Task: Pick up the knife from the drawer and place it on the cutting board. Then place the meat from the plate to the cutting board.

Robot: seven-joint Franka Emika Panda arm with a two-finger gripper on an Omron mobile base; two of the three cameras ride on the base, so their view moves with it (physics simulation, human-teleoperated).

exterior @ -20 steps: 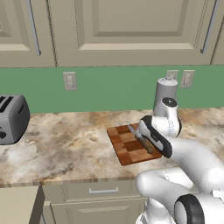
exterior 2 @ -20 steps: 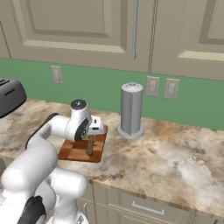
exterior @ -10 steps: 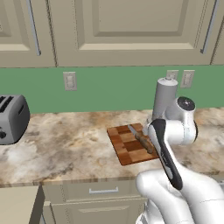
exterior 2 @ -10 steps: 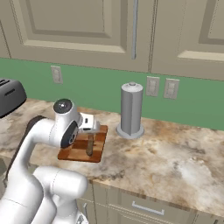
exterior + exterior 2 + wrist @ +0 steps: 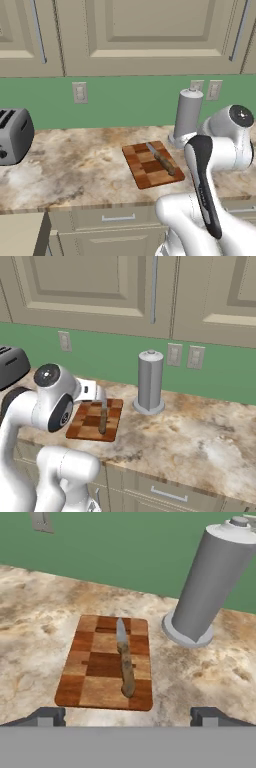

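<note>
Knife (image 5: 125, 662) on board (image 5: 90, 677) (fingers (image 5: 50, 716) wide).

I'm driving in a home kitchen: marbled stone counter (image 5: 75, 170), green backsplash (image 5: 125, 102) with wall outlets (image 5: 79, 92) above it, beige panelled cabinets (image 5: 140, 35) higher up, toaster (image 5: 14, 136) at the counter's left end.
</note>
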